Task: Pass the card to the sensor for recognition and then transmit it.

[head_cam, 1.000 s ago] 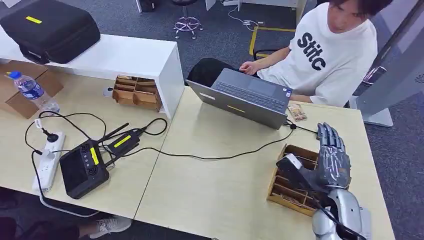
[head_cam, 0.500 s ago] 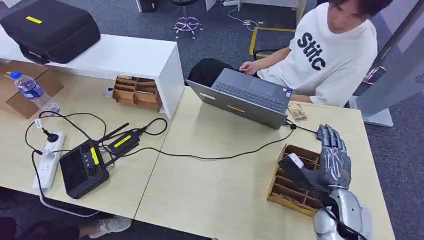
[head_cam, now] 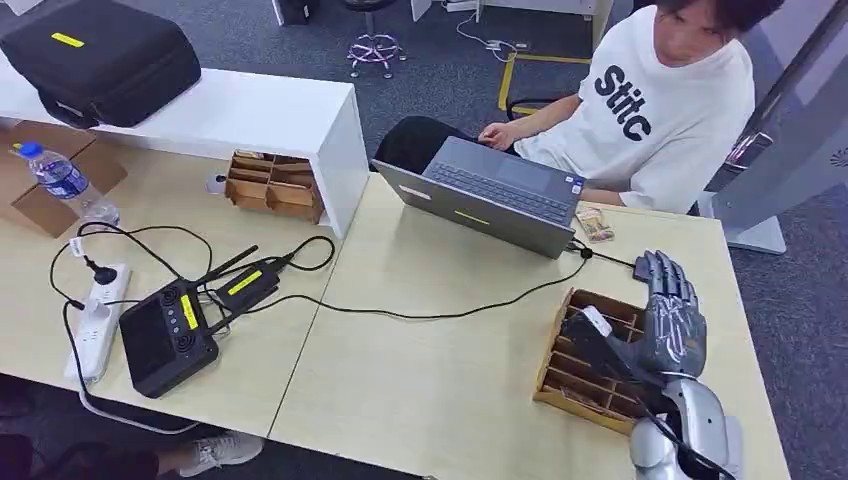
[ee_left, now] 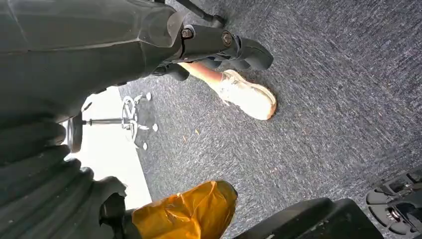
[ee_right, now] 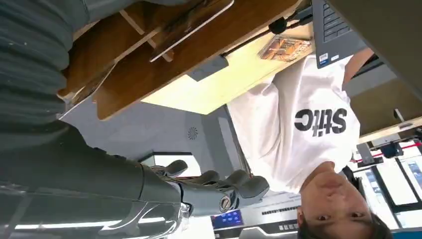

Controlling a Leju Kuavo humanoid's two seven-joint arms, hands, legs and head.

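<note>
Looking down from the head view, the right hand (head_cam: 668,322) hovers over the wooden card rack (head_cam: 590,358) at the right end of the counter (head_cam: 440,380), fingers stretched out flat, thumb reaching over the slots, nothing visibly grasped. No card can be made out in the rack's slots from here. Behind the rack a person in a white shirt (head_cam: 660,100) sits at a grey laptop (head_cam: 490,195). On the left of the counter lie a black controller (head_cam: 165,340), a white power strip (head_cam: 95,320), a water bottle (head_cam: 62,182) and a second wooden rack (head_cam: 272,185).

The left wrist view faces grey carpet (ee_left: 308,129), a white shoe (ee_left: 246,94) and an orange object (ee_left: 186,211); the left hand (ee_left: 219,50) hangs with fingers nearly straight.

The right wrist view has the right hand's fingers (ee_right: 224,186) extended, grasping nothing, with the rack's wooden dividers (ee_right: 164,45) close by and a thin card (ee_right: 191,27) leaning in a slot.
</note>
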